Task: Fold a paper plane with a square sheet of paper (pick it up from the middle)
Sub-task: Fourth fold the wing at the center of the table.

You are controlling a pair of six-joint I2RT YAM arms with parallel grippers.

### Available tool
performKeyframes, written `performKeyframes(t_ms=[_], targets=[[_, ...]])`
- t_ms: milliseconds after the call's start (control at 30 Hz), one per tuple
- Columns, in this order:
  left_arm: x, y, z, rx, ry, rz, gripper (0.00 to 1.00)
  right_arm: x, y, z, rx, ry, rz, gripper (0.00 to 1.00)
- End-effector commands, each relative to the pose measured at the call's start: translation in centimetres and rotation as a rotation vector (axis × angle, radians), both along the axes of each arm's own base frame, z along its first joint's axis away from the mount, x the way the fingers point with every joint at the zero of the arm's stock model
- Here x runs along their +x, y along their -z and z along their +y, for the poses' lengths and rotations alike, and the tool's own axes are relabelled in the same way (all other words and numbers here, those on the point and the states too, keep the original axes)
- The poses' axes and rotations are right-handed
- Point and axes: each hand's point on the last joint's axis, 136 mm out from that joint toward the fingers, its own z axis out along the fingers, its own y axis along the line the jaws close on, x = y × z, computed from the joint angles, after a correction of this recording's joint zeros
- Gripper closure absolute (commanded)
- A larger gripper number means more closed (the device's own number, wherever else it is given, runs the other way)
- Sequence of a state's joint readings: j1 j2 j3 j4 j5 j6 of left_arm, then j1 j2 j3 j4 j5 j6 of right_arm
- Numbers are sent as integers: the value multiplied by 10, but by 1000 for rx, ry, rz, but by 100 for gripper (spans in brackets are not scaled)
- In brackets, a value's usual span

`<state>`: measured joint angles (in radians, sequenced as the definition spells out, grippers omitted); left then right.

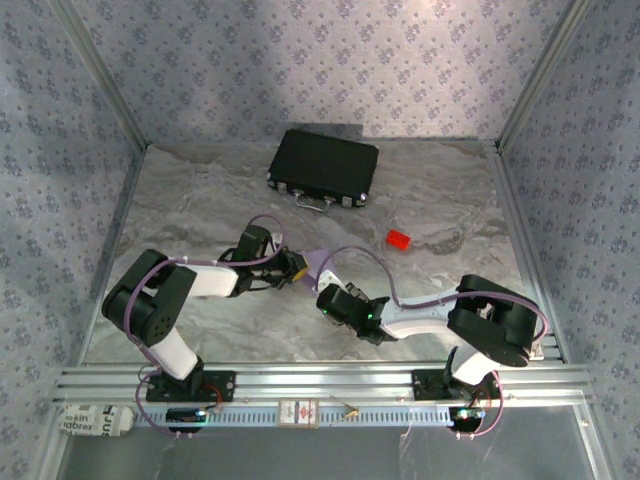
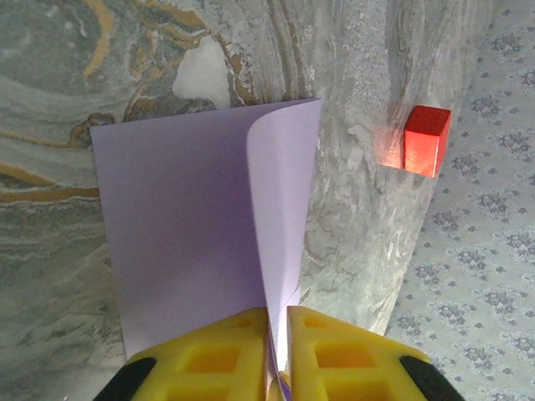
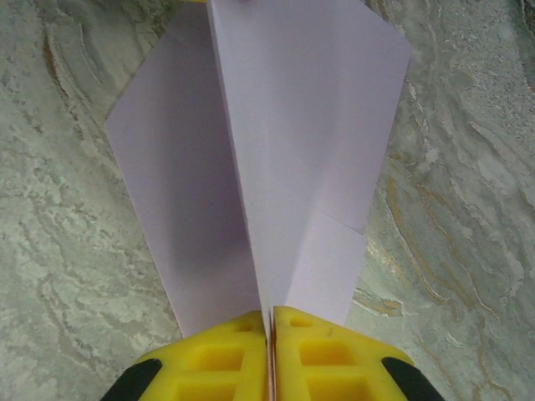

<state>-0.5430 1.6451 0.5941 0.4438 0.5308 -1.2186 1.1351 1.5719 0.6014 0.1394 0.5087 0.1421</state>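
The pale lilac paper plane [image 1: 319, 262], folded along a long centre crease, hangs between my two grippers above the middle of the table. My right gripper [image 3: 270, 322] is shut on the crease; the paper [image 3: 284, 125] fans out from it with a diagonal flap on the right. In the left wrist view the paper [image 2: 184, 225] runs between the yellow fingers [image 2: 209, 359] of my left gripper [image 2: 277, 322], whose jaws stand slightly apart, with a narrow gap beside the fold. From above, the left gripper [image 1: 293, 266] sits at one end of the paper and the right gripper [image 1: 324, 288] at the other.
A small red block [image 1: 399, 240] lies on the marble tabletop to the right of the grippers, and it is also in the left wrist view [image 2: 427, 139]. A black case [image 1: 322, 167] lies at the back. Patterned walls enclose the table on three sides.
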Motion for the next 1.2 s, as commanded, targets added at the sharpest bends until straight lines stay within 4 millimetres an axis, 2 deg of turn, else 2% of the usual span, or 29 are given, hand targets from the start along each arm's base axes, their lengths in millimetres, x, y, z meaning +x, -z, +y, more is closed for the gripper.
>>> performKeyframes(t_ms=[0,100,267,500,733,1167], targets=[[7,-18,-2,-21,8,-46,83,1,-3,6,24,11,2,90],[8,-19,-2,-18,9,-48,79,0,-1,6,26,16,10,91],[9,-20,0,-5,4,-53,66,-1,1,7,43,21,27,93],[9,-26,14,57,-26,-86,50,-2,4,13,157,30,107,93],[8,-29,27,90,-60,-99,45,0,5,14,262,46,183,93],[9,-28,28,90,-63,-97,44,-2,16,11,387,63,345,92]])
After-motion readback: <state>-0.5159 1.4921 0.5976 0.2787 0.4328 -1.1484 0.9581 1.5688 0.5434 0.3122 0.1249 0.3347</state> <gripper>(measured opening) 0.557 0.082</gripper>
